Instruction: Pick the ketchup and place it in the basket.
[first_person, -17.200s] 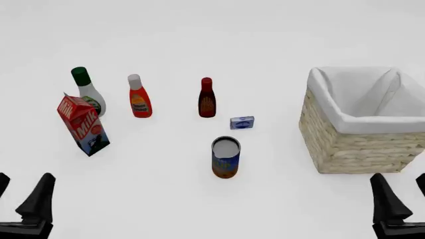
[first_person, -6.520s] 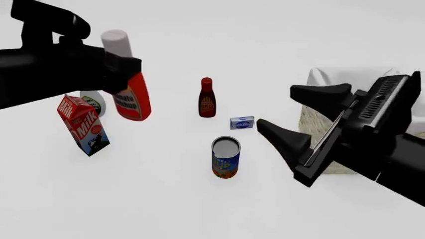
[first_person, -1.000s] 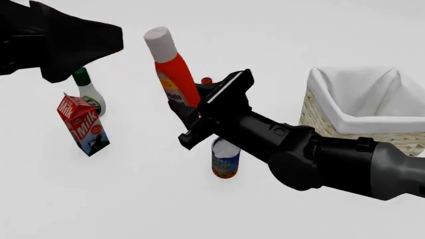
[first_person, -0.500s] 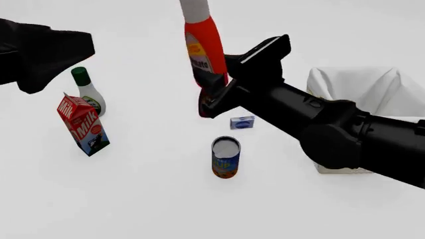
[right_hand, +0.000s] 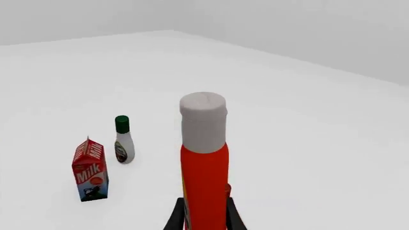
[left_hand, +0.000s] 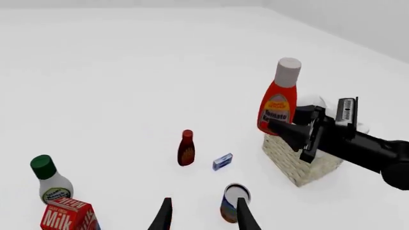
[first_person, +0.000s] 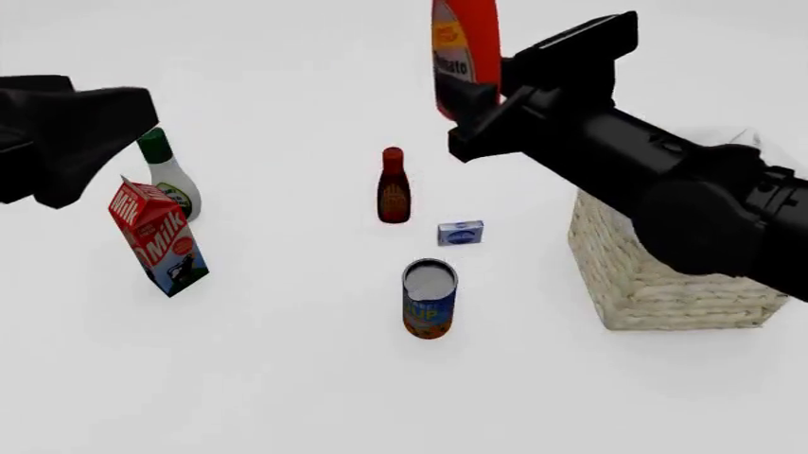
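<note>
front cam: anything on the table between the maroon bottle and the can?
Only the small blue box, a bit right of the line from the maroon bottle to the can. The left wrist view shows it too.

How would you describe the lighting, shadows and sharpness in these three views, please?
Front view: flat, even light; the can and milk carton cast barely any shadow, and the ketchup is cropped at the top. Left wrist view: sharp throughout, with no glare on the basket. Right wrist view: the ketchup looms large, and its cap is softly shaded.
</note>
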You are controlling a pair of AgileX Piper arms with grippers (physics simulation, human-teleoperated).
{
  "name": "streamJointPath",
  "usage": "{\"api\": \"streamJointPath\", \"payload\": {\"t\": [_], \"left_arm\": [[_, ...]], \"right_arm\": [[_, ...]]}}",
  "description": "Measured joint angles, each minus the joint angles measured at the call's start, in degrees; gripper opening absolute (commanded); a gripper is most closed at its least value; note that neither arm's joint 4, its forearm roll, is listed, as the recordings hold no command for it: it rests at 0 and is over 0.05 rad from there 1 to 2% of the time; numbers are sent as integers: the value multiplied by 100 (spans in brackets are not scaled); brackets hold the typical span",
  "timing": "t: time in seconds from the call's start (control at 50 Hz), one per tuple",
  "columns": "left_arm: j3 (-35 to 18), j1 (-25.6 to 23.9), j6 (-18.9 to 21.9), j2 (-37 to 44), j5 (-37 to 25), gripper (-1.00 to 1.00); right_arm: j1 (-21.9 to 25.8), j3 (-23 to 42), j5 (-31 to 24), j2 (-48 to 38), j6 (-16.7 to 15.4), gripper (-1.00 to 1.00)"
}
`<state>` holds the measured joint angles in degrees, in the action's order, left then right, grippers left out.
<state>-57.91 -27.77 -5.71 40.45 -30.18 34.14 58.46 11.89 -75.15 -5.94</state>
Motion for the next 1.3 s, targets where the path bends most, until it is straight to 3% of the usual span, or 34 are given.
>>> {"api": "streamJointPath", "payload": {"t": [0.44,0.84,1.3], "left_arm": [[593,325,-76,-240,631,100],[807,415,-57,-261,885,100],[887,387,-80,-210,1001,100]], "right_arm": [[-1010,-71,-77,176,164,-100],[-1837,-209,-76,286,256,-100],[-2555,-191,-421,186,70,-100]]}}
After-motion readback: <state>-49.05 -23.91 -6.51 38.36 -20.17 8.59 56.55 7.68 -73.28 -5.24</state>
